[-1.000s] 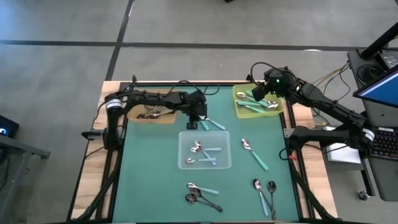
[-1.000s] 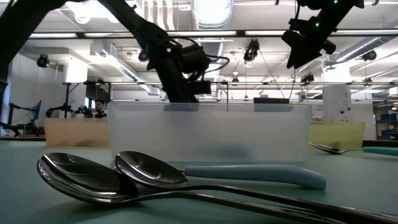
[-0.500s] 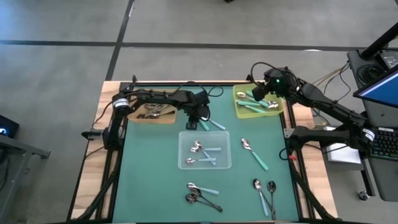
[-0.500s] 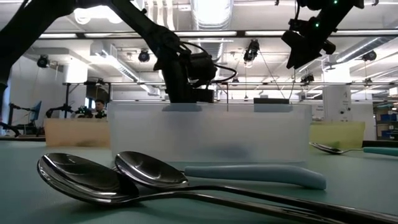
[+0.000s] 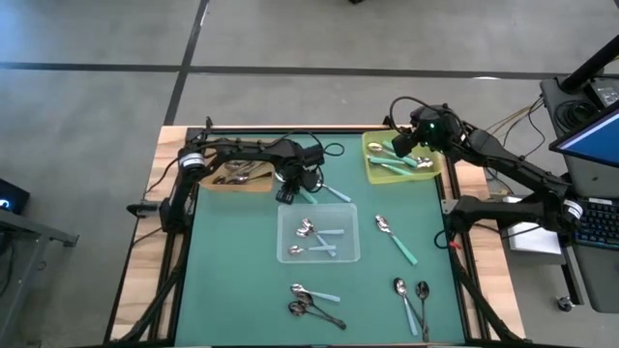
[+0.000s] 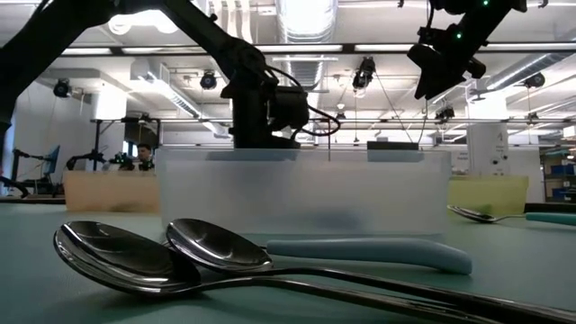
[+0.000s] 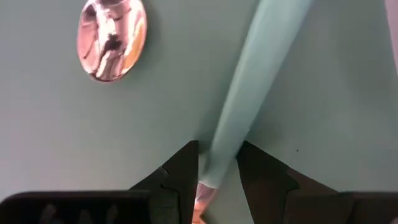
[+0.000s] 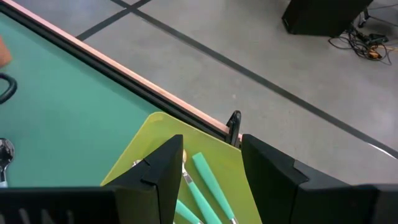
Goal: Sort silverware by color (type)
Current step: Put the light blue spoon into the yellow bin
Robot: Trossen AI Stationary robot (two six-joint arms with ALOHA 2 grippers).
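We look straight down on the whole bench (image 5: 251, 290) from above, level across it from its near edge, and closely from each wrist, both wide views sharing the clear tray (image 5: 318, 233).

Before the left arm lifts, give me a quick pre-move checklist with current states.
1. Left gripper down at the mat, fingers either side of a pale-blue spoon handle: ok.
2. Fingers closed firmly on that handle: cannot tell; they flank it, contact not clear.
3. Neighbouring spoon bowl lies apart from the fingers: ok.
4. Clear tray just beside the pick spot, the likely drop for pale-blue handles: ok.
5. Right gripper held open above the yellow-green tray, well away from the left arm: ok.
6. Loose spoons left on the mat, sorting unfinished: not ok.
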